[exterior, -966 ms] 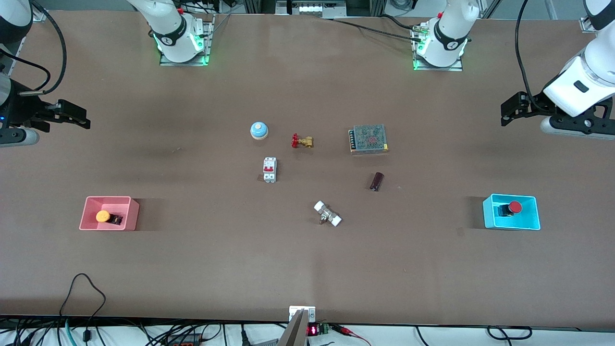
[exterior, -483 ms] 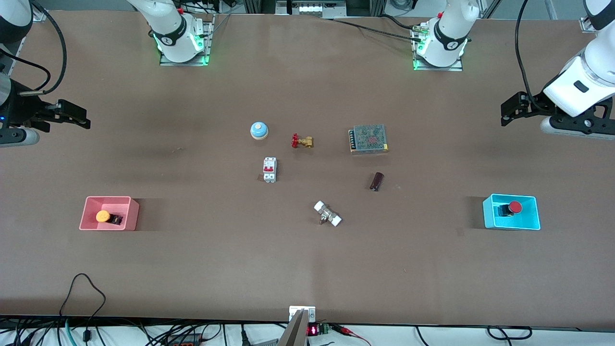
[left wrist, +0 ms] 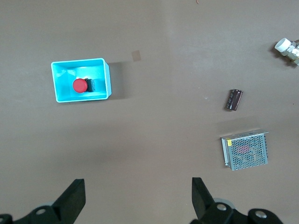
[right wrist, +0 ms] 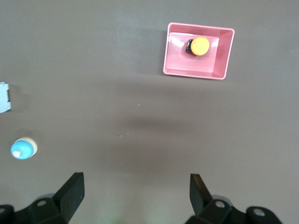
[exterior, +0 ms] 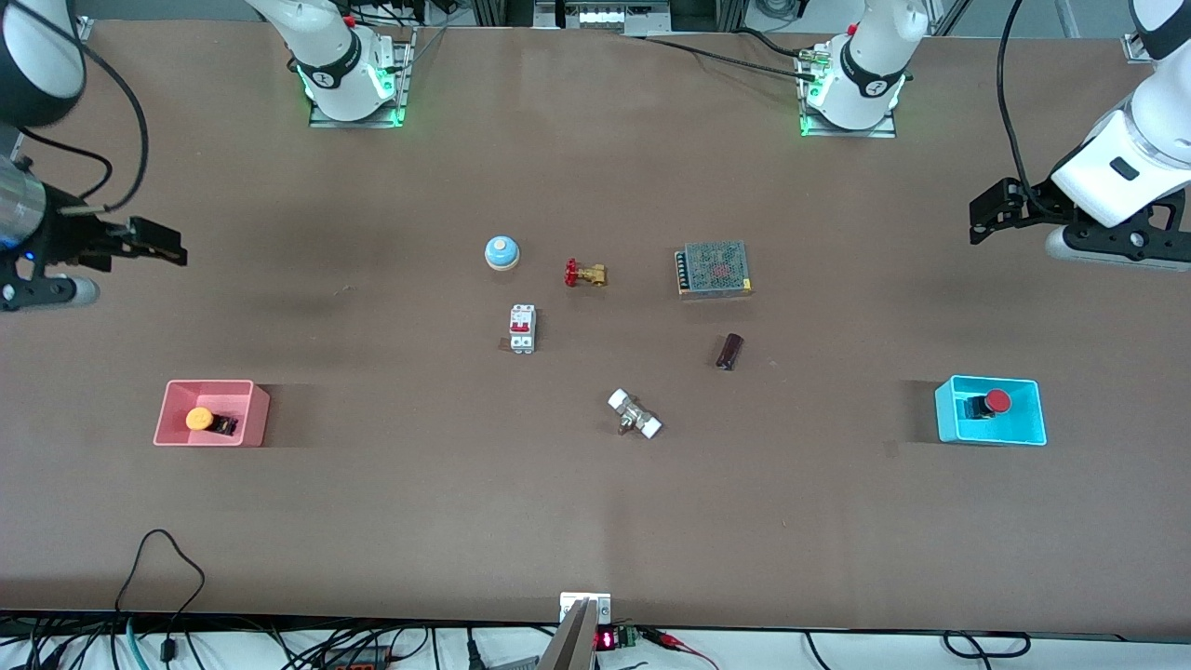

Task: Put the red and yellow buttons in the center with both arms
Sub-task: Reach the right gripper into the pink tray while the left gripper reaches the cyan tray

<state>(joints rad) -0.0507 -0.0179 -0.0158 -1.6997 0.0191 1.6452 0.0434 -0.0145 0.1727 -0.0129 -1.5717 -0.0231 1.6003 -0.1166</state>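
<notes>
The yellow button (exterior: 199,419) lies in a pink tray (exterior: 209,382) at the right arm's end of the table; the right wrist view shows this yellow button (right wrist: 201,46) too. The red button (exterior: 997,401) sits in a cyan tray (exterior: 986,379) at the left arm's end, and the left wrist view also shows the red button (left wrist: 80,85). My right gripper (exterior: 167,247) (right wrist: 135,183) hangs open and empty over bare tabletop, apart from the pink tray. My left gripper (exterior: 982,219) (left wrist: 138,186) hangs open and empty over bare tabletop, apart from the cyan tray. The center (exterior: 605,344) is brown tabletop.
Around the center lie a blue-and-white bell (exterior: 501,252), a brass valve with a red handle (exterior: 584,274), a white circuit breaker (exterior: 522,328), a mesh-covered power supply (exterior: 714,269), a dark cylinder (exterior: 729,351) and a white-capped fitting (exterior: 635,415).
My right arm has shifted, carrying its open gripper a little toward the middle of the table and toward the pink tray. The left arm and all objects have stayed put.
</notes>
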